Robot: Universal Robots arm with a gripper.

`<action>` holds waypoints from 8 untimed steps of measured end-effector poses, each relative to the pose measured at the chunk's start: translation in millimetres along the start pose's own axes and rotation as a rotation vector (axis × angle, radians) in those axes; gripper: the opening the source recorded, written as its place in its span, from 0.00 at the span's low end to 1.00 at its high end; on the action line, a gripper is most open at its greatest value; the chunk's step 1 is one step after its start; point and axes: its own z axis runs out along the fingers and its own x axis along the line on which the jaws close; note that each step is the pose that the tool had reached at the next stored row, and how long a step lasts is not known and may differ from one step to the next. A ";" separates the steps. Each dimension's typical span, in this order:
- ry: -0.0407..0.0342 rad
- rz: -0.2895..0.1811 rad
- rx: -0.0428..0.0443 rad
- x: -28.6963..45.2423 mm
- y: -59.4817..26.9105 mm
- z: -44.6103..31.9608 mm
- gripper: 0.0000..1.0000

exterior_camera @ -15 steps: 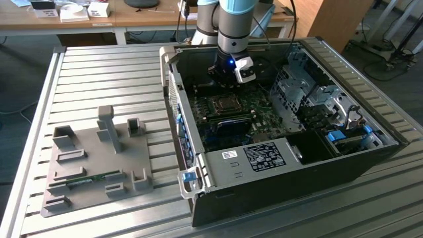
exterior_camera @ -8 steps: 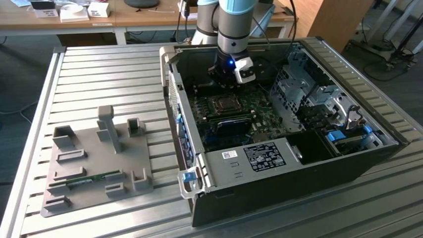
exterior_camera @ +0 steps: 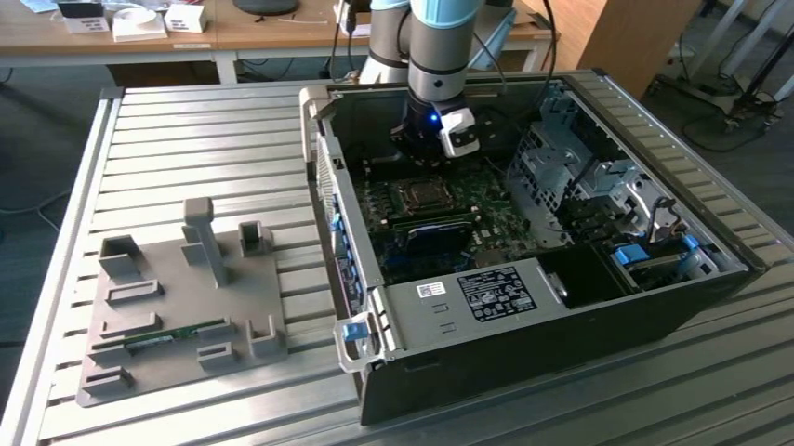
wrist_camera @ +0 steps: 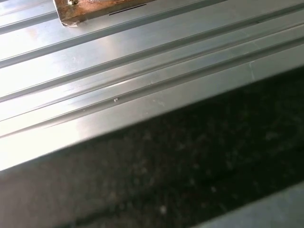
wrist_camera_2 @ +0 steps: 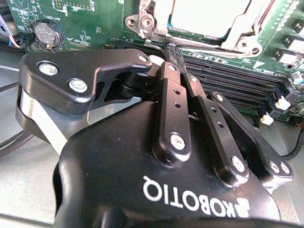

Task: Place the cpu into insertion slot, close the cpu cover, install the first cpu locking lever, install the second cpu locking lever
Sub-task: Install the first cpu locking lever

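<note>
Setup: open computer case (exterior_camera: pixel 522 307) lies on the ribbed aluminium table (exterior_camera: pixel 211 149), toward the table edge at the exterior view's right. A grey fixture tray (exterior_camera: pixel 174 297) sits near the opposite edge and holds a green memory stick (exterior_camera: pixel 159 340). The arm (exterior_camera: pixel 437 56) reaches down into the case over the green motherboard (exterior_camera: pixel 496 218).

Gripper (wrist_camera_2: pixel 173 50): in the second wrist view the fingers (wrist_camera_2: pixel 171 99) are drawn together to a narrow point, the tips meeting. I cannot tell whether anything thin is pinched between them. The tips sit at the corner of the socket frame, just beside the black memory slots (wrist_camera_2: pixel 237 90) and well apart from the coin cell battery (wrist_camera_2: pixel 47 34).

Task things: the cpu (wrist_camera_2: pixel 209 16) lies flat in the insertion slot (exterior_camera: pixel 419 196), silver top facing up. The cpu cover (wrist_camera_2: pixel 232 42) appears to be down over it, its silver frame bordering the chip on the visible sides.

Progress (judgement): placing the chip reads as done, and closing the cover looks done or nearly so. Given where the fingertips are, work looks to be at the locking-lever stage. Whether either lever is latched is not clear from these views, so both lever steps count as open.
</note>
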 end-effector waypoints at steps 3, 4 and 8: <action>-0.0002 0.001 -0.0002 -0.1 0.3 -1.3 0.11; -0.0003 0.001 0.0000 -0.2 0.4 -2.3 0.11; -0.0004 0.002 -0.0001 -0.5 0.9 -5.5 0.11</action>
